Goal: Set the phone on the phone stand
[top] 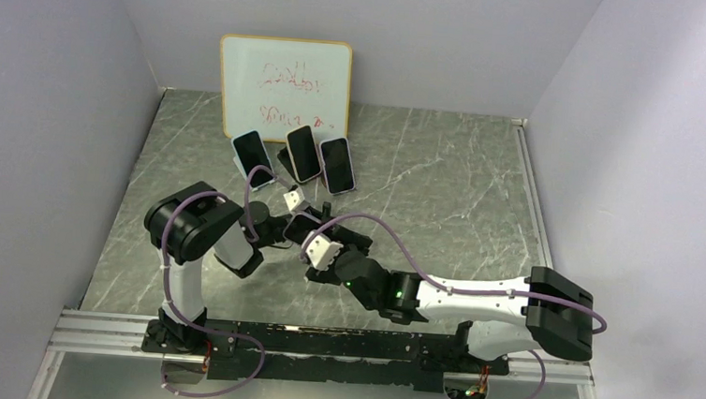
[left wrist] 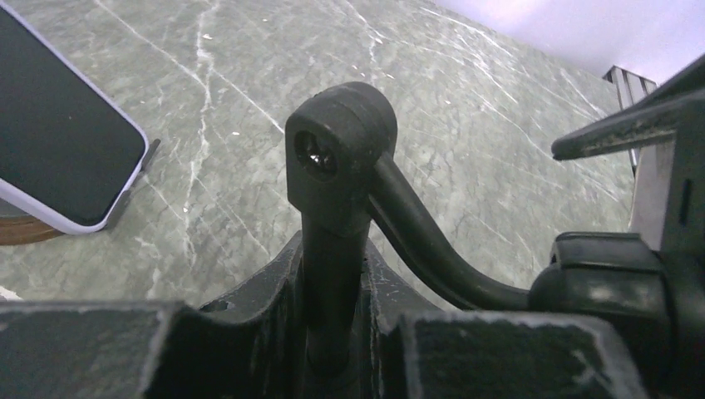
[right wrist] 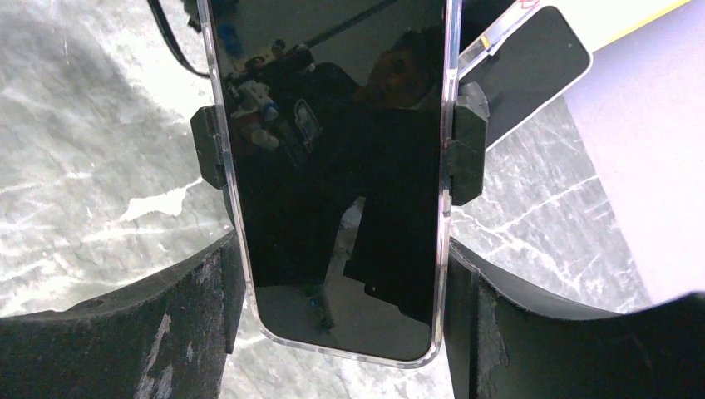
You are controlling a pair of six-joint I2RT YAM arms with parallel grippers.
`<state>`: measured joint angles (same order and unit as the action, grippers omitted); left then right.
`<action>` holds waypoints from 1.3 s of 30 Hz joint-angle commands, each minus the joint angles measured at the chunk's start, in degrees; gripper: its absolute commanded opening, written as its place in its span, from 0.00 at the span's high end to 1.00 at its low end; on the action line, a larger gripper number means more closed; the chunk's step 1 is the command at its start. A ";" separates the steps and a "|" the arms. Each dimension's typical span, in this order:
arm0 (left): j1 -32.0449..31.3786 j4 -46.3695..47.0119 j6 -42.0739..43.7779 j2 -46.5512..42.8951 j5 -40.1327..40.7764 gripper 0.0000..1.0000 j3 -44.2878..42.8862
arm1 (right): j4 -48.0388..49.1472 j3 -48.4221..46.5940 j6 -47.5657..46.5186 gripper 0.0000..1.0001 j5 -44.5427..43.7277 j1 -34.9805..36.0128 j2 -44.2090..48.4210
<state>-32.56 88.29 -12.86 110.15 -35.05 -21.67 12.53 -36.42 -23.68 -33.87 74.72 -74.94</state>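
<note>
- marble table (top: 443,196): grey with white veins, walled on three sides
- whiteboard (top: 284,84): leaning at the back edge, red scribble on it
- right arm (top: 473,302): stretched leftward to mid-table
- left arm (top: 192,231): bent inward to meet it
- three propped phones (top: 303,153): tilted row just before the whiteboard, screens dark
- phone (right wrist: 332,233): above mid-table, dark screen facing the right wrist camera
- right gripper (right wrist: 337,143): jaws wide, pads (right wrist: 467,141) pressed on the phone's two long edges
- phone stand (left wrist: 341,141): black stem, rounded head, upright
- left gripper (left wrist: 328,324): nearly closed, clamped on the phone stand's stem
</note>
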 commanded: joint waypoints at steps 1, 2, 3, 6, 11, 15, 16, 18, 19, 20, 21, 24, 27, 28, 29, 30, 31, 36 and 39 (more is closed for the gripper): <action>0.40 12.89 -6.49 2.41 10.87 0.95 4.60 | 8.32 2.41 9.46 0.59 -5.72 -0.76 -0.70; 0.40 13.85 -6.63 2.34 12.01 0.95 4.93 | 9.43 2.89 10.39 0.59 -5.91 -0.72 -0.96; 0.46 14.41 -6.78 2.15 13.16 0.95 5.15 | 10.48 3.37 11.24 0.59 -6.06 -0.74 -1.12; 0.48 15.36 -7.03 1.38 16.64 0.95 5.55 | 13.91 4.64 13.60 0.60 -7.12 -0.71 -1.90; 0.72 16.40 -7.81 0.61 21.37 0.95 6.20 | 20.33 7.85 16.39 0.60 -7.42 -0.72 -2.48; 0.85 16.39 -8.29 0.42 23.44 0.95 6.10 | 23.98 9.68 19.34 0.60 -7.87 -0.71 -3.04; 0.84 16.39 -8.55 0.46 23.83 0.95 5.97 | 24.90 10.04 20.16 0.60 -7.85 -0.71 -3.21; 0.86 16.47 -9.05 0.51 24.51 0.95 5.70 | 27.01 10.88 22.52 0.61 -7.91 -0.72 -3.46; 0.85 16.47 -9.21 0.51 24.75 0.95 5.63 | 28.33 11.64 23.39 0.61 -7.97 -0.71 -3.55; 0.86 16.47 -9.53 0.39 25.09 0.95 5.67 | 29.94 12.23 25.02 0.61 -8.38 -0.74 -3.62; 0.83 16.50 -9.57 0.29 25.51 0.95 5.76 | 31.19 12.66 26.55 0.62 -8.71 -0.72 -3.74; 0.85 16.48 -9.38 -0.18 26.50 0.95 5.93 | 33.90 13.28 30.50 0.61 -10.94 -0.71 -4.81; 0.86 16.39 -9.12 -0.47 27.05 0.95 5.89 | 35.02 13.03 34.59 0.59 -13.12 -0.63 -6.49; 0.83 16.39 -8.99 -0.54 27.08 0.95 5.86 | 34.87 12.78 36.33 0.59 -14.07 -0.67 -7.05; 0.85 16.24 -8.90 -0.62 27.16 0.95 5.79 | 34.78 12.64 37.73 0.59 -15.05 -0.63 -7.59; 0.87 16.04 -8.83 -0.70 27.22 0.95 5.77 | 34.69 12.54 39.22 0.59 -15.81 -0.63 -7.98; 0.83 15.96 -8.72 -0.77 27.37 0.95 5.85 | 34.56 12.46 40.75 0.59 -16.81 -0.63 -8.29; 0.83 16.20 -8.34 -0.94 27.74 0.95 6.20 | 32.45 12.36 48.99 0.63 -21.45 -0.39 -9.11; 0.83 16.32 -8.31 -0.78 27.62 0.95 6.22 | 32.27 11.81 49.31 0.63 -22.66 -0.04 -10.20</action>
<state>-34.46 88.49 -16.56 107.59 -18.13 -18.31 48.45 -25.63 17.93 -41.58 75.35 -83.48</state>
